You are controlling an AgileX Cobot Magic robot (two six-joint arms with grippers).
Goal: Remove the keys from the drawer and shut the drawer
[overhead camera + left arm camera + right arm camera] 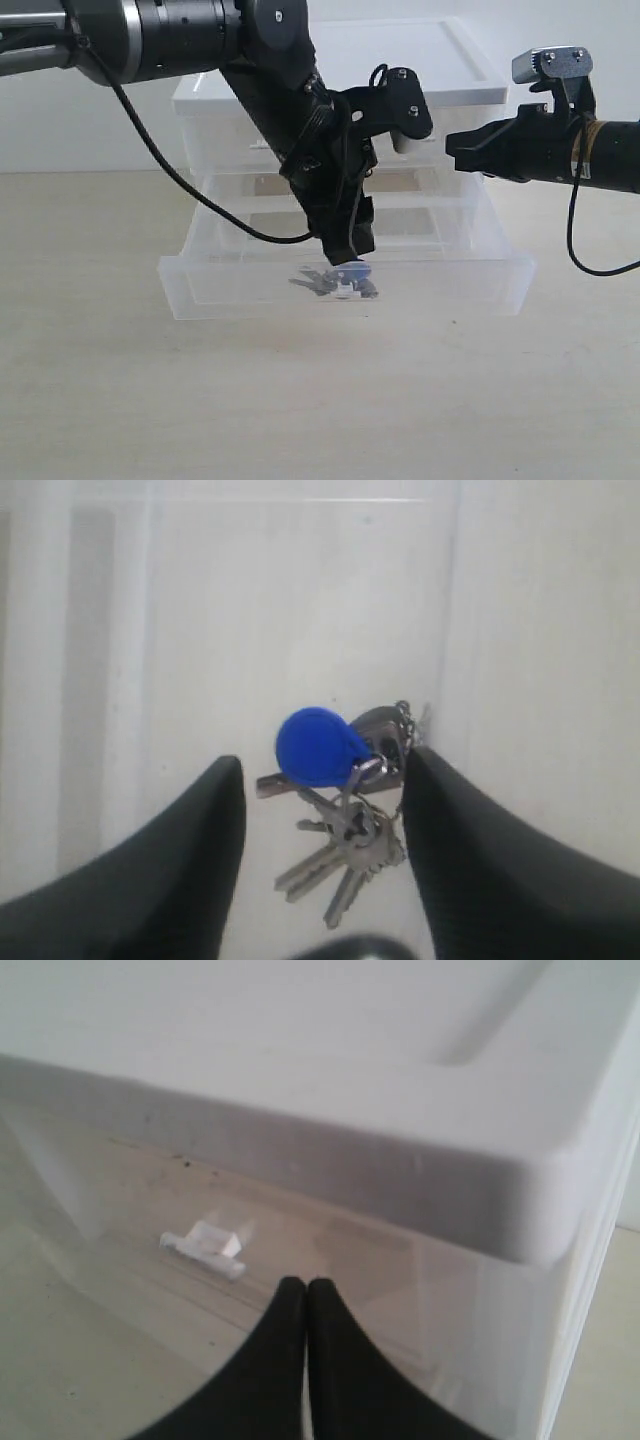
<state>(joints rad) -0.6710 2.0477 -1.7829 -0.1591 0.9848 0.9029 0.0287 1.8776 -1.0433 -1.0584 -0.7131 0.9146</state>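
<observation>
The drawer unit [340,75] stands behind its pulled-out drawer [450,285], where the keys [335,810] lie. The left gripper [348,258] reaches in, jaws wide apart astride them, gripping nothing. The right gripper [455,150] hovers beside the unit's top, fingers pressed together, empty. The drawer's front wall blurs the keys in the exterior view; the left wrist view shows their blue tag [318,746] sharply.

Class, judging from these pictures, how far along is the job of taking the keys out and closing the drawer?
Done: the drawer is pulled open. In hand: the left gripper, open, straddles the keys lying on the drawer floor; no grip yet. Left: clamp, lift them out, push the drawer shut. The right gripper is shut, holding nothing.
</observation>
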